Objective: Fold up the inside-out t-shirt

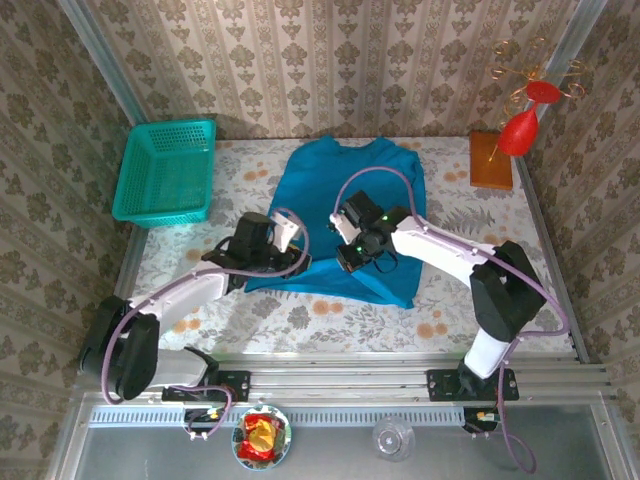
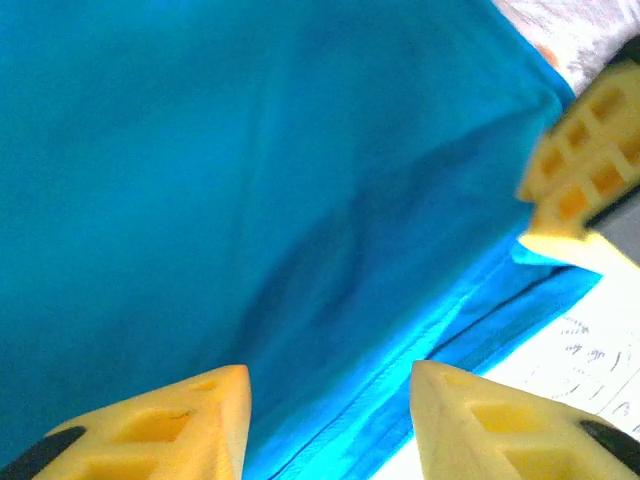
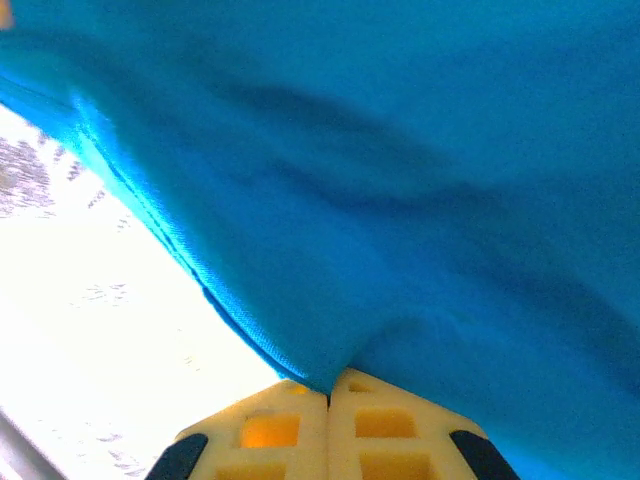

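The right tool [image 3: 328, 392] pinches the t-shirt [image 1: 310, 190] hem, left tool [image 2: 330, 405] gapes open beside it; shirt mostly flat, folding barely begun.

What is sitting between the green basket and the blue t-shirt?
Nothing but bare flowered tablecloth separates the basket from the t-shirt, as the top view shows.

This looks like a robot test booth dressed up as a home. Damask wallpaper [image 1: 330, 60] covers thin panels framed by bare aluminium posts [image 1: 100, 60]. A floral cloth covers the table [image 1: 450, 160], and the left arm [image 1: 185, 292] and right arm [image 1: 455, 252] are bolted to a metal rail [image 1: 350, 378] along its near edge.
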